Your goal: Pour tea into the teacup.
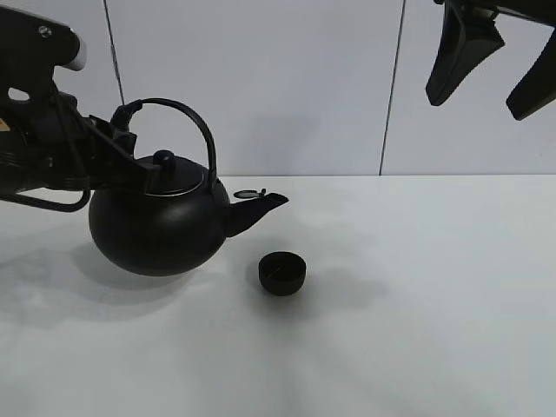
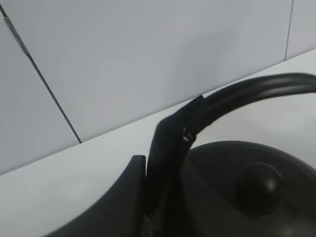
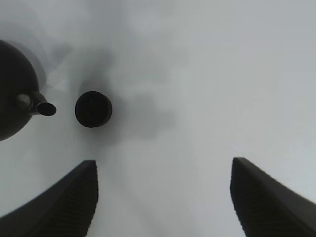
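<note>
While left gripper [image 1: 123,130] holds the kettle [image 1: 156,230], the teacup [image 1: 282,272] sits apart.

light: bright, even | shadows: soft around teacup [image 1: 282,273] | wrist views: mostly clear

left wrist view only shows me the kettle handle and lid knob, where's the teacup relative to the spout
observer: the teacup stands on the table just past the spout of the kettle. It is lower than the spout's tip, a little toward the right arm's side, and not touching it.
operator: and is the right arm anywhere near it
observer: no, the right gripper hangs high above the table, off to the right, with its fingers spread wide and holding nothing.
</note>
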